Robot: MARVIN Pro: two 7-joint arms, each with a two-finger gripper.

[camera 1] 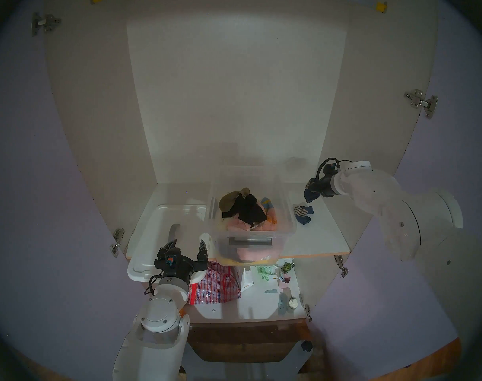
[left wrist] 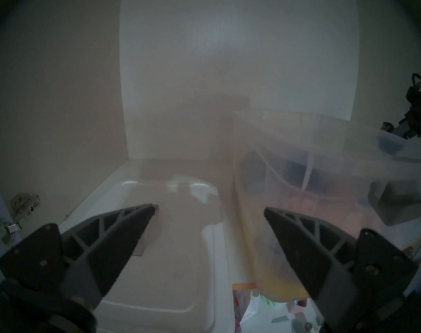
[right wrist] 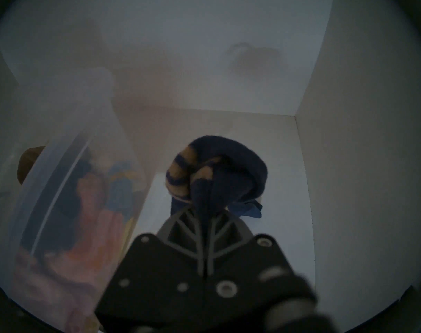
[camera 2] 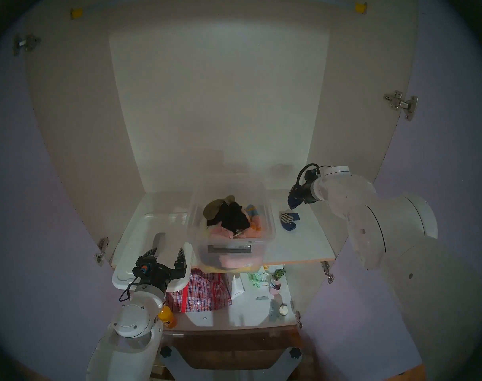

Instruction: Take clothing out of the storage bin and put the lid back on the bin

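Observation:
The clear storage bin (camera 1: 288,207) stands open mid-shelf, its grey latch bar (camera 1: 250,240) at the front. My right gripper (camera 1: 309,193) is shut on a navy blue striped piece of clothing (right wrist: 228,162), held above the shelf to the right of the bin. A second navy bundle with a white-and-dark striped part (camera 1: 303,214) lies on the shelf below it. The white lid (camera 1: 151,234) lies flat left of the bin, its grey strap handle (camera 1: 173,230) up. My left gripper (camera 1: 187,245) is open and empty over the lid's near end, also in the left wrist view (left wrist: 210,208).
A black garment (camera 1: 248,211), a brown cloth (camera 1: 228,200) and pink cloth (camera 1: 238,226) fill the bin. The cabinet's side and back walls close in the shelf (camera 1: 322,240). On the lower shelf are a red plaid bag (camera 1: 215,281) and small items; an orange bottle (camera 2: 167,318) stands there.

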